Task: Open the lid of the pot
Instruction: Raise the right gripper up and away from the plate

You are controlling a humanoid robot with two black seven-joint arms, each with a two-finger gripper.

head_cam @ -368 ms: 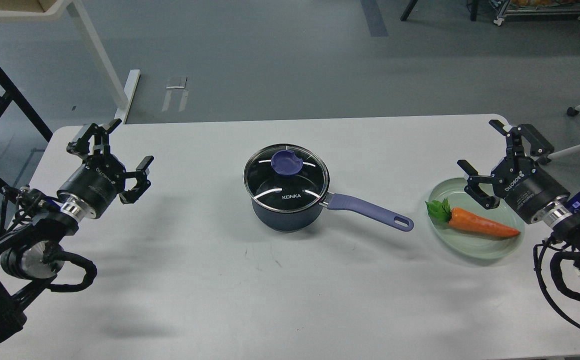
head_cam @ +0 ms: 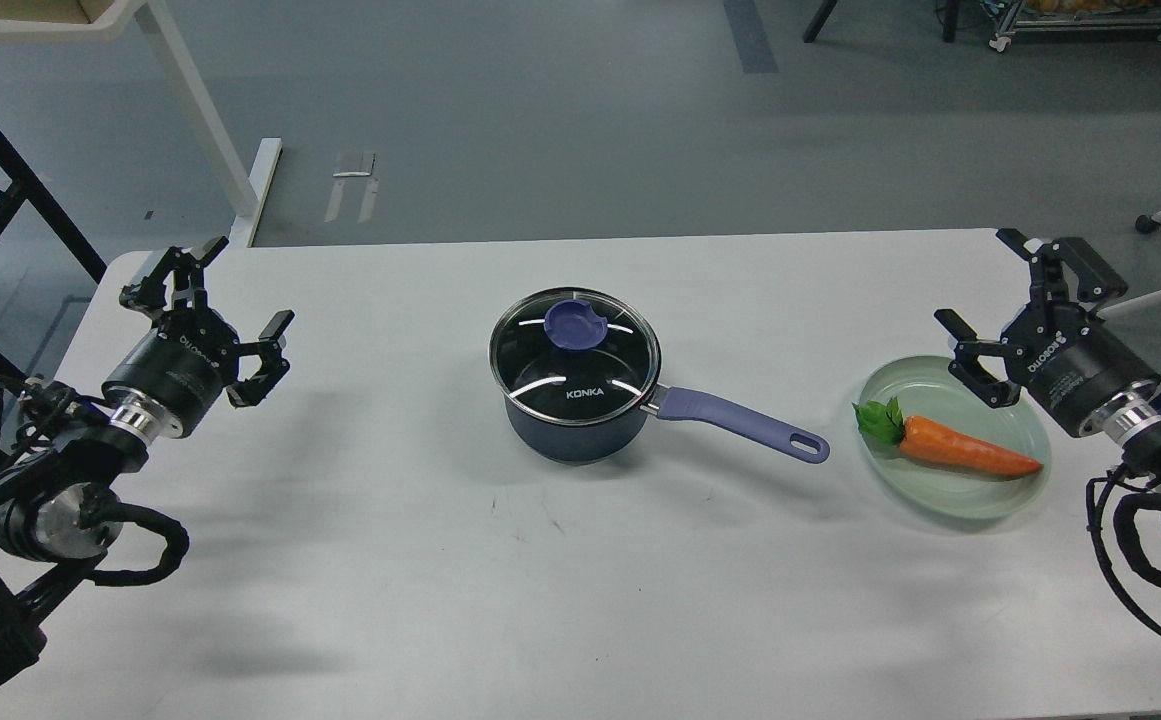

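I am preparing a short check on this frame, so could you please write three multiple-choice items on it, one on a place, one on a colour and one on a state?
1. Where does the carrot lie?
A. on the pale green plate
B. inside the pot
C. bare on the table

2. What colour is the lid knob?
A. red
B. purple
C. yellow

3. In what state is the pot lid?
A. lifted by the left gripper
B. lying on the table
C. seated on the pot

Key: 1 A, the carrot rests on the plate right of the pot handle. 2 B, the knob matches the purple handle. 3 C, the glass lid covers the pot, and the left gripper and right gripper are both open and far from it.
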